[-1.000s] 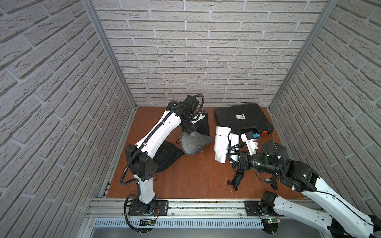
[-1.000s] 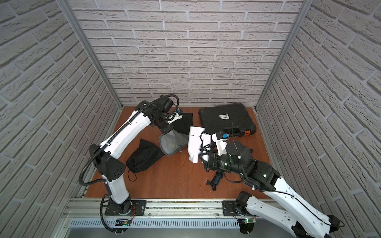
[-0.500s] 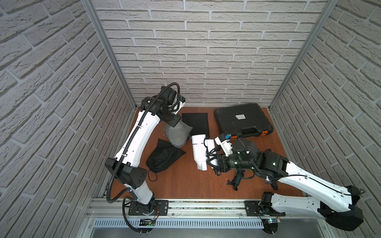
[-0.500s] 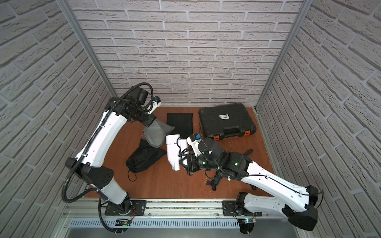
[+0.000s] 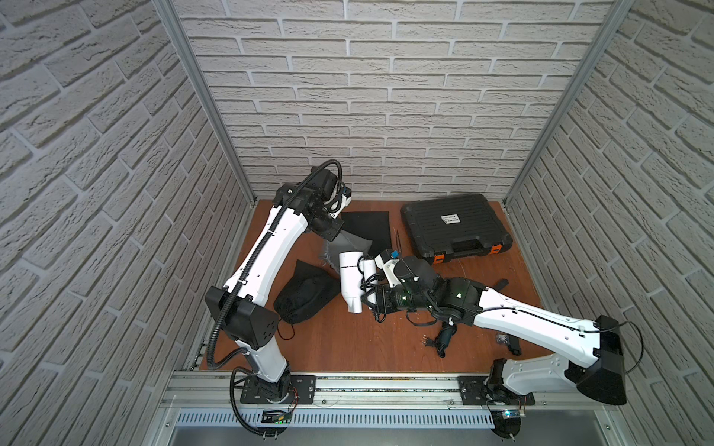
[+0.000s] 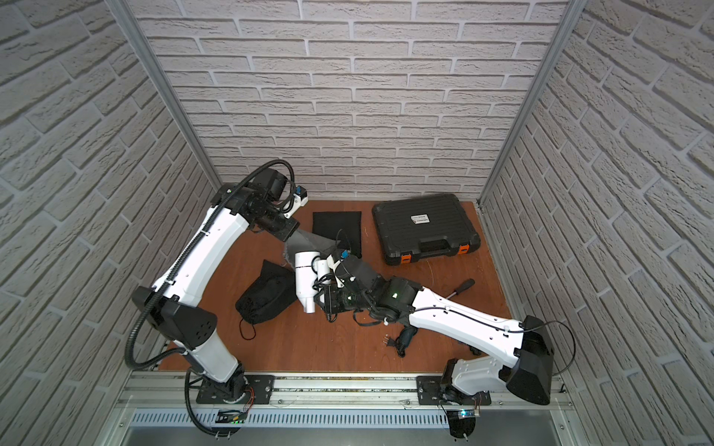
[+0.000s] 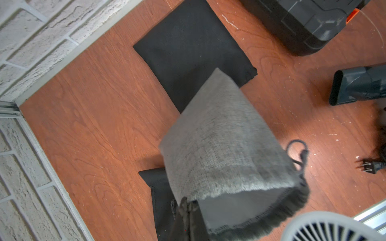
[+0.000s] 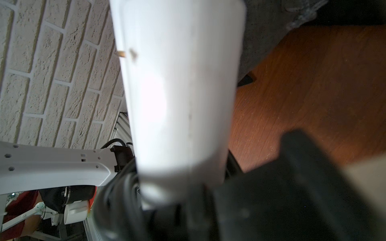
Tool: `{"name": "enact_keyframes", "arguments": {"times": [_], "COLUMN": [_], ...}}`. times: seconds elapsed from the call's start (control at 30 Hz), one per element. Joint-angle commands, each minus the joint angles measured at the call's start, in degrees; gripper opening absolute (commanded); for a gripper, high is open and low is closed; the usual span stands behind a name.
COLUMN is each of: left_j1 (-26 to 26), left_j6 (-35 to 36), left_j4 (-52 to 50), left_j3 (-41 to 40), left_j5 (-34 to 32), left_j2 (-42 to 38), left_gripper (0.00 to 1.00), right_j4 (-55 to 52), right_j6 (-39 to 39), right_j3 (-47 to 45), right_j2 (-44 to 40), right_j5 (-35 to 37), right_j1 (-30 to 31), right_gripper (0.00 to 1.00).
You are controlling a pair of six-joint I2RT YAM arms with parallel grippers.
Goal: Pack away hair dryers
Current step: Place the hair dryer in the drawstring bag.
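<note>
**Step in hand:** bagging the white hair dryer [image 5: 349, 278].

**Left gripper** [image 5: 333, 231]: jaws together, pinching the rim of the grey pouch [image 5: 347, 245]. The pouch hangs lifted off the table [image 5: 347, 347], and the left wrist view shows its mouth sagging half open [image 7: 219, 146].

**Right gripper** [image 5: 371, 298]: clamped on the white hair dryer at the handle, where the cord is coiled. The exact seat of the pads is hidden by the cord and the barrel. The dryer is held clear of the table with its grilled rear end just beside the pouch mouth and its nozzle pointing towards the front rail. No part of it is inside the pouch yet.

**Other items:**
- The teal hair dryer [image 5: 444, 336] lies on the table under the right arm with its plug loose beside it – not packed.
- The full black pouch [image 5: 305, 293] lies bulging near the left arm. It probably holds a dryer, though its contents are not visible.
- The flat black pouch [image 5: 369, 226] lies empty-looking at the back.
- The hard case [image 5: 456, 228] is closed.

**Progress, as judged:** about a third done, with the second dryer at the point of insertion.

**Next move calls for:**
- The pouch mouth needs to be wider than it stands now, since a one-sided pinch leaves the far lip slack.
- The rear end should go in squarely.
- The handle and coiled cord are the likely snag on the rim – the entry angle must allow for them.
</note>
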Motion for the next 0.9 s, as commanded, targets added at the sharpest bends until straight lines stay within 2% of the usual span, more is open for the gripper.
{"name": "enact_keyframes", "arguments": {"times": [0.0, 0.53, 0.87], "left_j1": [-0.86, -5.22, -6.05], "left_j6": [-0.82, -0.57, -0.21], "left_j4": [1.41, 1.01, 0.68], "left_j3": [-0.71, -2.03, -5.02], "left_j5": [1.19, 2.66, 5.67], "left_j2": [-0.16, -2.50, -5.16], "left_gripper": [0.00, 0.00, 0.00], "right_j4": [6.36, 1.00, 1.40], "right_j6": [0.20, 4.57, 6.43], "right_j3": [4.69, 9.40, 8.98], "right_j2": [1.51, 11.74, 12.19], "right_j5": [1.51, 1.52, 0.78], "right_j1": [0.87, 0.57, -1.30], "right_gripper": [0.03, 0.03, 0.03]}}
